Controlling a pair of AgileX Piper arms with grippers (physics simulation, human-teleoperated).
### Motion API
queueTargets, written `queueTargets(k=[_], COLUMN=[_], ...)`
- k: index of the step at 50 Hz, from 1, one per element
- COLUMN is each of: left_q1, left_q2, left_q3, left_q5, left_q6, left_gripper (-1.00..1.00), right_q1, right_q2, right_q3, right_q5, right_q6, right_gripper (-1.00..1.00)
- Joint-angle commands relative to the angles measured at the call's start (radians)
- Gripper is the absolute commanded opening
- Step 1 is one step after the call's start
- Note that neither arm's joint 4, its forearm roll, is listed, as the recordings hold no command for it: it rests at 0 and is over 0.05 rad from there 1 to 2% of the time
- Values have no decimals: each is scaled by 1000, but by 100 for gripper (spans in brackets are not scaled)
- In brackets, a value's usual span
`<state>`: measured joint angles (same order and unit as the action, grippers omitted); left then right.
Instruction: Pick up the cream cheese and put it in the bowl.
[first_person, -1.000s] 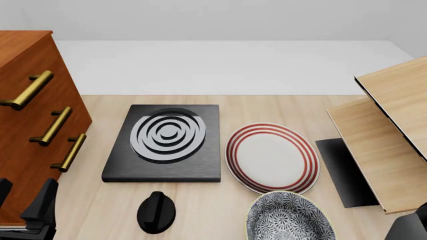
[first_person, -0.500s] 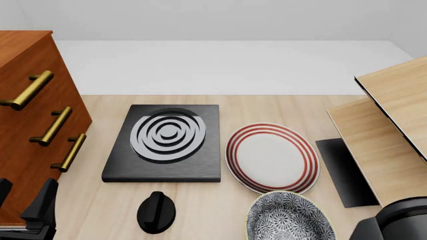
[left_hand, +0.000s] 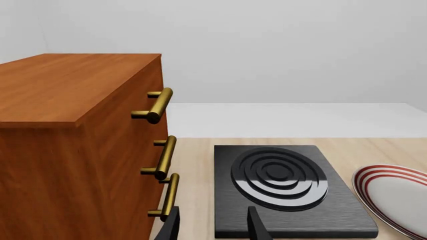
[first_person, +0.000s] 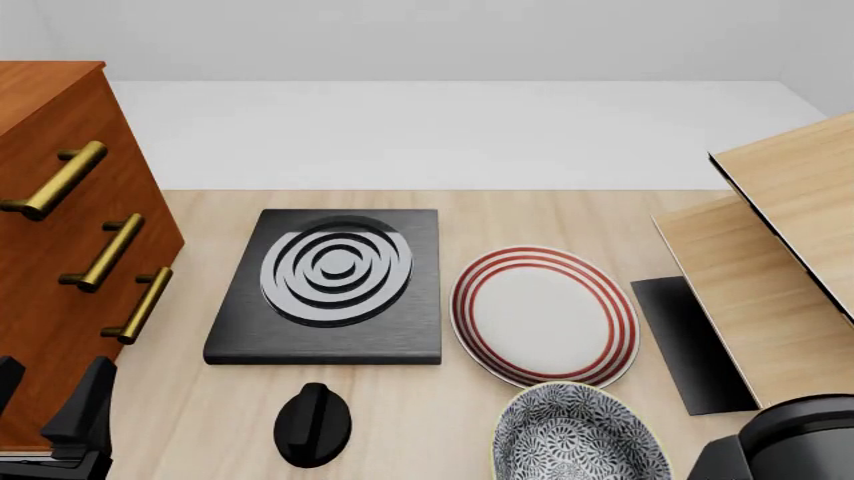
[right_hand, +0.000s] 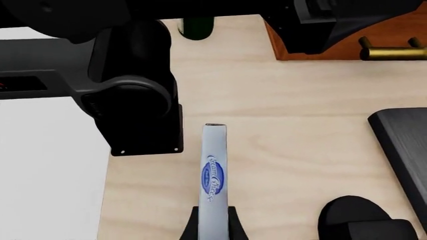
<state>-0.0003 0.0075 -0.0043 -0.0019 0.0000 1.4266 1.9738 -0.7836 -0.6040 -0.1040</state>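
In the right wrist view my right gripper (right_hand: 213, 222) is shut on the cream cheese (right_hand: 213, 172), a thin silvery-grey box with a blue oval logo, held above the wooden table. In the front view only the right arm's dark body (first_person: 787, 440) shows at the bottom right; the box is hidden there. The bowl (first_person: 577, 438), blue-and-white floral outside and speckled inside, sits at the front edge, left of that arm. My left gripper (left_hand: 210, 222) is open and empty, near the cabinet at the front left (first_person: 47, 400).
A wooden cabinet (first_person: 67, 250) with brass handles stands at the left. A black stove plate (first_person: 400, 330) and its black knob (first_person: 311, 425) lie mid-table. A red-ringed white plate (first_person: 541, 315) lies behind the bowl. A tilted wooden shelf (first_person: 774, 260) stands at the right.
The right arm's body has come into the front view at the bottom right and moved slightly left. The left arm has not moved.
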Motion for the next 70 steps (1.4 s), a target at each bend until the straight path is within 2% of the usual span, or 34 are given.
queueTargets(k=[1, 19, 26, 34, 39, 42, 50, 52, 54, 56, 66, 70], left_q1=[0, 0, 0, 0, 0, 0, 0, 0, 0, 0, 0, 0], left_q2=[0, 0, 0, 0, 0, 0, 0, 0, 0, 0, 0, 0], left_q3=[0, 0, 0, 0, 0, 0, 0, 0, 0, 0, 0, 0], left_q5=[0, 0, 0, 0, 0, 0, 0, 0, 0, 0, 0, 0], left_q6=[0, 0, 0, 0, 0, 0, 0, 0, 0, 0, 0, 0], left_gripper=[100, 100, 100, 100, 100, 100, 100, 100, 100, 100, 100, 100], right_q1=[-11, -14, -35, -66, -112, -119, -224, -225, -259, -258, -352, -390], right_q2=[-63, -277, -341, -475, -558, -618, -788, -813, -853, -861, -1057, -1115], right_q3=[23, 121, 176, 239, 281, 284, 339, 334, 347, 343, 339, 348], right_q5=[16, 81, 88, 151, 198, 247, 371, 400, 434, 448, 671, 727], right_q6=[-22, -85, -95, -118, -154, -141, -186, -171, -188, -182, -195, -209], right_gripper=[-100, -100, -100, -100, -100, -100, -100, -100, -100, -100, -100, -100])
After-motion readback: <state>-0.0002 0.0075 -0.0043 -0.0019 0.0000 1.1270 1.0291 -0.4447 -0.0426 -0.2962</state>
